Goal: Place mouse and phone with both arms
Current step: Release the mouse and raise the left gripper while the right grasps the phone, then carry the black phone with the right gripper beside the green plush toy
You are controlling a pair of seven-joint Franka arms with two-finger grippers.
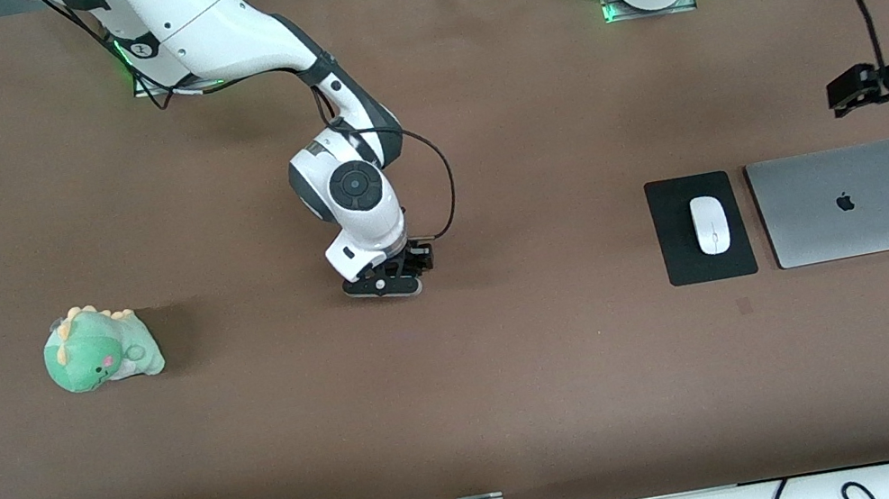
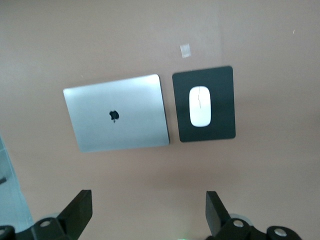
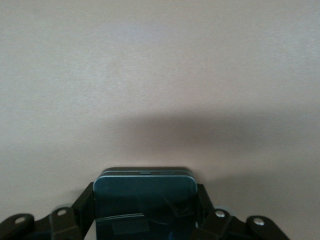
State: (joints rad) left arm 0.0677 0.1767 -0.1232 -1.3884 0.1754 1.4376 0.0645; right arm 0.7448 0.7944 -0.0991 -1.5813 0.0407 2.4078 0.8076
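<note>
At mid-worktop, right end effector low over the brown worktop, fingers closed on either side of the phone, seen only in the right wrist view as a dark rounded slab. Judged step: picking the phone up. Best done by gripping evenly and lifting vertically so it is not dragged or tipped. Left end effector up over the worktop near the left arm's end, fingers spread wide and empty, still moving. Below it, the mouse lying on the black mouse pad, closed silver laptop just beside the pad; mouse part looks finished. Green plush dinosaur well apart toward the right arm's end. Hidden: phone not visible in the front view, masked by the wrist; contact with the worktop not discernible.
</note>
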